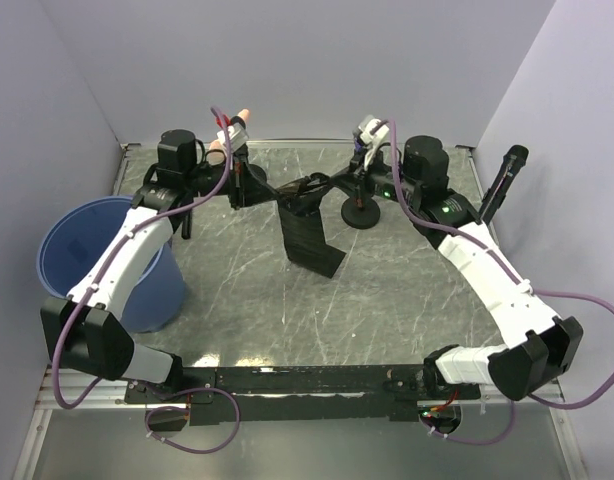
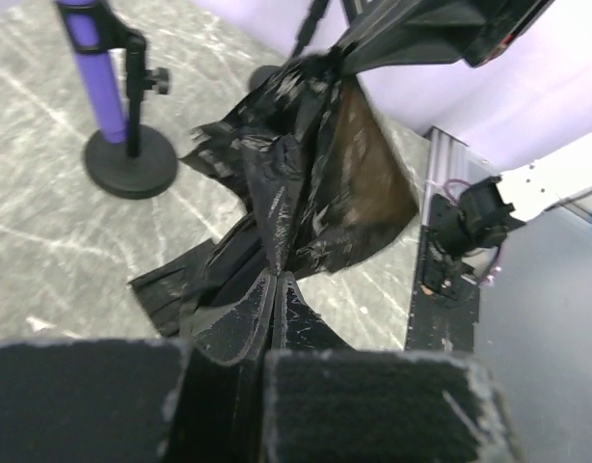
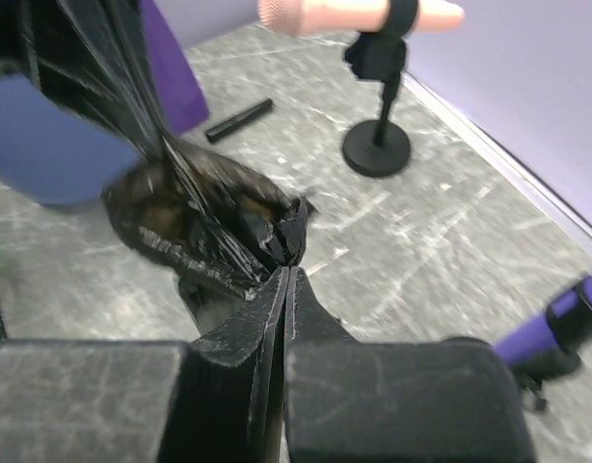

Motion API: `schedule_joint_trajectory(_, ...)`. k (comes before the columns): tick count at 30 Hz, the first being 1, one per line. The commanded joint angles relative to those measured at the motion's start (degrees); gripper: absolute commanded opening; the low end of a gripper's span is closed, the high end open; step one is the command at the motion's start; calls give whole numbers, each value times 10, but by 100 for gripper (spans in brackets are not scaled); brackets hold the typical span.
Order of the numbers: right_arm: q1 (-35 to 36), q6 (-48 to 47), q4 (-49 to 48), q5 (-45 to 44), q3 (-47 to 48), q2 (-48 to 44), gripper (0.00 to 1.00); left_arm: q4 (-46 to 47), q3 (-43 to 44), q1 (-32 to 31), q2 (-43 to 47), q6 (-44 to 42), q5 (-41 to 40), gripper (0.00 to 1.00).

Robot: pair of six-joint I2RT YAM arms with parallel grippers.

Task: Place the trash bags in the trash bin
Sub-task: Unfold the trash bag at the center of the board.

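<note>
One black trash bag (image 1: 309, 240) hangs above the middle of the table, stretched between my two grippers. My left gripper (image 1: 269, 190) is shut on its left top edge, and in the left wrist view the jaws (image 2: 277, 278) pinch crumpled film (image 2: 296, 183). My right gripper (image 1: 333, 184) is shut on the right top edge; its tips (image 3: 289, 268) clamp a bunched fold of the bag (image 3: 195, 217). The bag's lower end trails down toward the tabletop. The blue trash bin (image 1: 82, 255) stands upright at the table's left edge, beside the left arm and apart from the bag.
A stand with a round black base (image 1: 362, 212) sits just right of the bag. At the back left, a stand holds a pink object (image 1: 239, 118). A black bar (image 1: 502, 180) leans at the right wall. A purple post on a black base (image 2: 113, 106) stands nearby.
</note>
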State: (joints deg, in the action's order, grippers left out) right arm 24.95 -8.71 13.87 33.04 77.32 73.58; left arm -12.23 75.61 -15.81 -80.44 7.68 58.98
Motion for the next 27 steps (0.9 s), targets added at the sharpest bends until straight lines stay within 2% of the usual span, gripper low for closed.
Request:
schedule_joint_trajectory(1,-17,-28,3,-25,-16,-38,0,-22,24,12,30,-33,-19,1)
schedule_joint_trajectory(7,-28,-28,-6,-41,-26,-52,0,-41,24,18,37,-45,-26,0)
schedule_joint_trajectory(10,-30,-29,-18,-12,-25,-57,0,-43,18,18,40,-49,2,1)
schedule_joint_trajectory(11,-30,-40,-20,11,-23,-58,0,-38,15,18,42,-40,9,5)
schedule_joint_trajectory(13,-25,-64,-25,61,-18,-60,0,-14,11,19,47,-8,14,33)
schedule_joint_trajectory(15,-16,-90,-22,92,-10,-58,0,23,14,18,49,34,16,51)
schedule_joint_trajectory(20,7,-144,-10,94,0,-53,0,105,37,10,28,134,37,72)
schedule_joint_trajectory(26,19,-156,-17,108,10,-49,0,87,57,-26,-17,135,-2,79)
schedule_joint_trajectory(27,20,-155,-17,108,11,-50,0,69,64,-30,-30,121,-5,86)
